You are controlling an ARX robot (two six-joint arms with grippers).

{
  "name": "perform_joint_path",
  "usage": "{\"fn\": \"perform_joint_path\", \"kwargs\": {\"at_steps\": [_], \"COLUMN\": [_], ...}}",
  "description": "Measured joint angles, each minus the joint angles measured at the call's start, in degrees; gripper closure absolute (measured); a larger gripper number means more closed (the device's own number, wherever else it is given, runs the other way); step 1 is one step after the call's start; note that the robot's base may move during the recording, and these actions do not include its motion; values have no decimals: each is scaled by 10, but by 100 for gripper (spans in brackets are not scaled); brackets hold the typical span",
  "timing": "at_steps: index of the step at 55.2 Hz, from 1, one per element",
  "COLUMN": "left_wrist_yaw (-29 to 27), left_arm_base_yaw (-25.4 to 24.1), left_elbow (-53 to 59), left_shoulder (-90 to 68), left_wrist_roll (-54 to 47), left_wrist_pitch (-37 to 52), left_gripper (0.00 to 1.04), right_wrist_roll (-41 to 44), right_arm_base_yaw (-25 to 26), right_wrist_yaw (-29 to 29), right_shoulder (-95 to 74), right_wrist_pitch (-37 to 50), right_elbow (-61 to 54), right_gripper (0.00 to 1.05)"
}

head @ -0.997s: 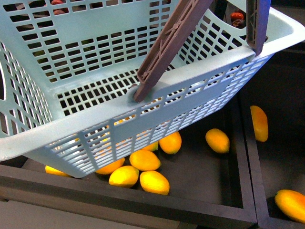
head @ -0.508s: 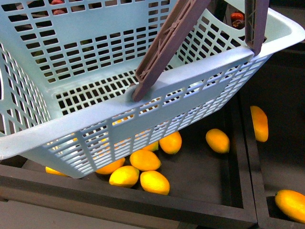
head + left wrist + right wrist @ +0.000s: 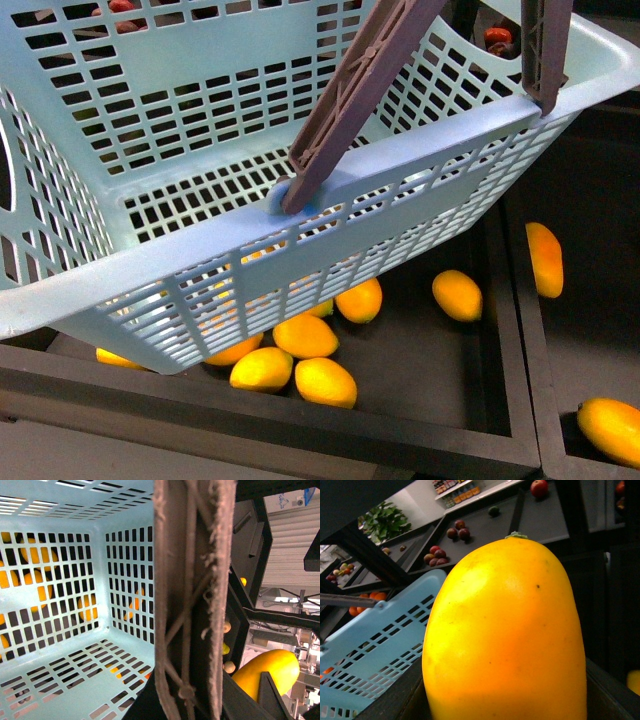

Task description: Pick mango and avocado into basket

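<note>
The pale teal basket [image 3: 420, 150] hangs tilted and fills the front view, with nothing lying on its slotted floor. Its brown-grey handle [image 3: 350, 100] rises out of the top of that view. In the left wrist view my left gripper [image 3: 195, 700] is shut on this handle [image 3: 190, 580], above the basket's inside wall [image 3: 60, 580]. My right gripper [image 3: 505, 700] is shut on a large yellow-orange mango [image 3: 505, 635], held beside the basket [image 3: 380, 635] and outside it. The same mango [image 3: 270, 672] shows past the handle in the left wrist view. The avocado is out of view.
Several loose mangoes [image 3: 305, 335] lie in a dark bin [image 3: 480, 430] under the basket, with more in the bin on the right [image 3: 545, 258]. Sloping dark shelves [image 3: 535, 520] with red and dark fruit stand beyond; a small green fruit [image 3: 493, 511] there is too small to identify.
The basket has swayed very slightly in the front view; the mangoes in the bins have not moved.
</note>
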State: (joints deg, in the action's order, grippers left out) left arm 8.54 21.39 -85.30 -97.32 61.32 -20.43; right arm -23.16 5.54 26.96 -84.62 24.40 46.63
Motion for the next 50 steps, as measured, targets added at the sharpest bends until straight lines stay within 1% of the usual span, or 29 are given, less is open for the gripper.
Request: {"fn": "perform_joint_path", "kwargs": {"at_steps": [9,15,24,29,39,40,43,46,48,49,50], "left_wrist_yaw": [-3,-3,-2,0,0,0,0,0,0,0,0], "left_arm_base_yaw": [0,0,0,0,0,0,0,0,0,0,0], "left_elbow": [0,0,0,0,0,0,0,0,0,0,0], "left_shoulder": [0,0,0,0,0,0,0,0,0,0,0], "left_wrist_roll": [0,0,0,0,0,0,0,-1,0,0,0], "left_wrist_pitch": [0,0,0,0,0,0,0,0,0,0,0], "left_gripper": [98,98,98,98,98,98,98,98,98,98,98], "right_wrist_roll": [7,18,31,46,63,66,67,67,66,63,61], "right_arm_base_yaw": [-82,-121,-166,-195,-221,-223,-226,-227,-226,-225,-223], "right_wrist_yaw": [-59,-85,-99,-116,-139,-142,-147,-152,-158,-162,-167], "right_shoulder": [1,-5,-13,-22,-39,-40,-43,-43,-43,-43,-43], "right_wrist_pitch": [-9,-15,-22,-25,-30,-31,-31,-31,-29,-29,-29], "right_elbow": [10,19,21,21,10,9,5,5,5,5,5], "right_gripper": [42,42,42,42,42,40,27,17,8,6,6]}}
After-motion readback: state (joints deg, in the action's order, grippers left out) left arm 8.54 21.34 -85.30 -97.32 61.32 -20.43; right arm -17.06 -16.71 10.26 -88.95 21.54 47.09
